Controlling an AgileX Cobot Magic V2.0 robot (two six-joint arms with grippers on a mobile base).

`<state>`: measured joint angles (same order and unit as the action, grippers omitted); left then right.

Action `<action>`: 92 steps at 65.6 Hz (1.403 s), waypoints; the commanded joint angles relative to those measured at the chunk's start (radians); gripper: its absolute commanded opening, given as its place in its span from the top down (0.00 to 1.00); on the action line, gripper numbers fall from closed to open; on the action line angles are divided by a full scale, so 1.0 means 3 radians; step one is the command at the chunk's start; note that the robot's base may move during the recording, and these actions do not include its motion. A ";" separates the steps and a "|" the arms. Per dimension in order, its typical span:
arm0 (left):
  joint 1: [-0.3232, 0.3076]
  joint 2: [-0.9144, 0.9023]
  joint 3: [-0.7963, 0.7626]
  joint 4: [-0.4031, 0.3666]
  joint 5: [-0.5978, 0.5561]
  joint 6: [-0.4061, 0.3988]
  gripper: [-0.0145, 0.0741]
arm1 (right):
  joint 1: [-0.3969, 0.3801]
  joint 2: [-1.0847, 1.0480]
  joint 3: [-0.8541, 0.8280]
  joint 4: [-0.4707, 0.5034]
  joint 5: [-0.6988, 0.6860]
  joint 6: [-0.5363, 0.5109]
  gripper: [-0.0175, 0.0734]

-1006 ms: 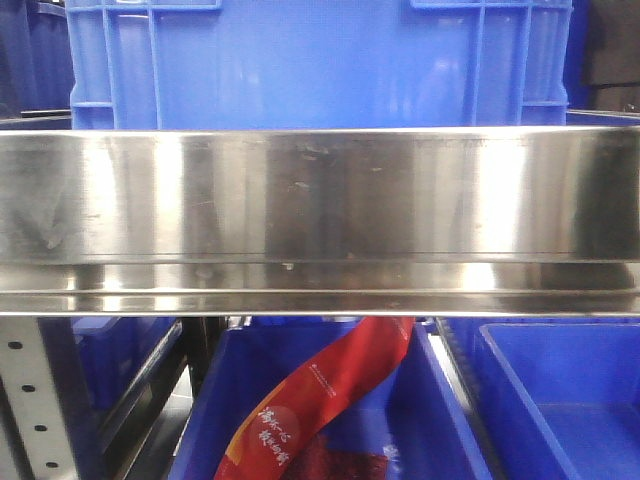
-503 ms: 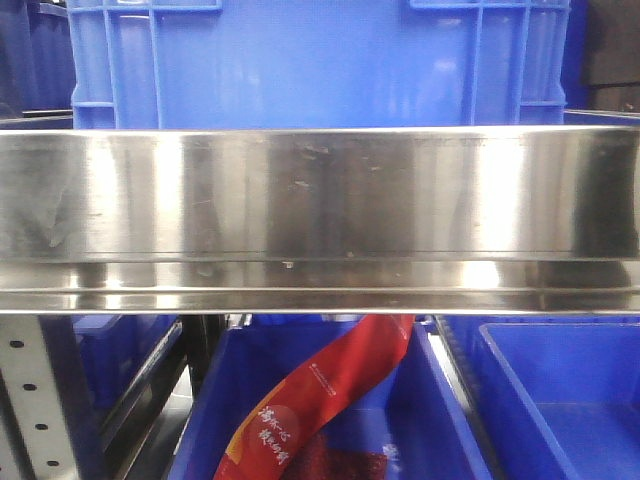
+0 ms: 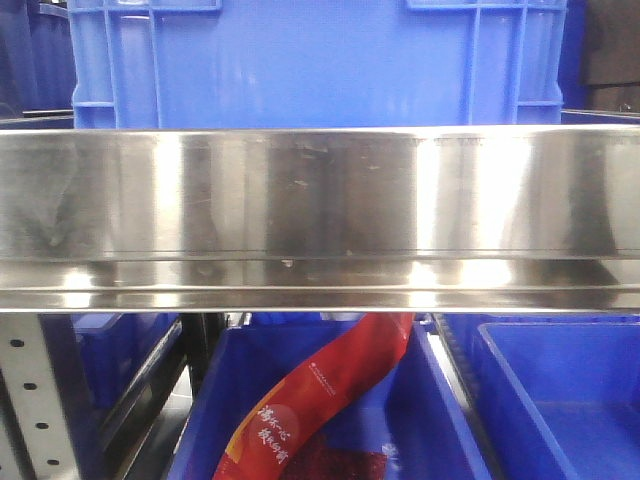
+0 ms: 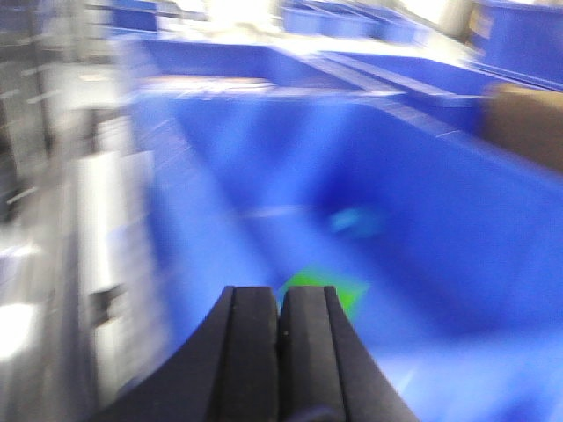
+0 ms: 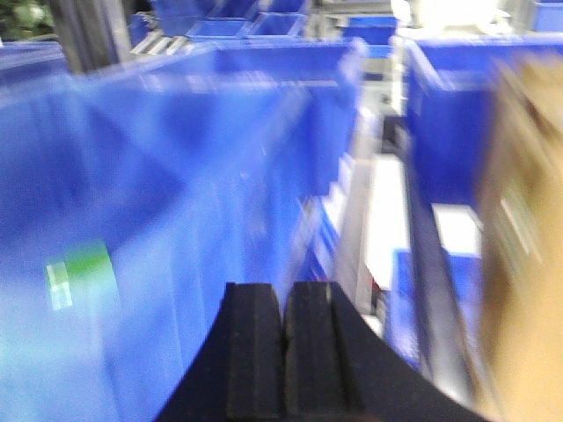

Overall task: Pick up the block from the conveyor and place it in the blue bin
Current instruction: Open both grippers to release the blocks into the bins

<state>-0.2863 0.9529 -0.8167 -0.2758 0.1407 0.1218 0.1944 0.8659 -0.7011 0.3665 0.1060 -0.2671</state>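
Both the left gripper [image 4: 280, 303] and right gripper [image 5: 283, 299] are pressed together and empty, and beyond the left one's tips a blurred green block [image 4: 321, 292] lies in the blue bin [image 4: 493, 220], probably light and rigid, best pinched across opposite flat faces.

In each wrist view only the robot's gripper shows. The left gripper [image 4: 279, 330] has two matte black, flat-faced fingers [image 4: 249, 352] with squared tips, widening toward the base. The right gripper [image 5: 282, 338] looks alike: plain black, unmarked.
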 commanded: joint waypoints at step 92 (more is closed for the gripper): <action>0.0473 -0.1868 0.1051 -0.0036 -0.0078 -0.0006 0.96 | -0.0426 -0.2470 0.1674 -0.0934 -0.0163 0.0890 0.99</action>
<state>-0.1478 0.3969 -0.5022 -0.2795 0.1302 0.1218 0.1036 0.1816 -0.2601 0.1515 0.0837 -0.0848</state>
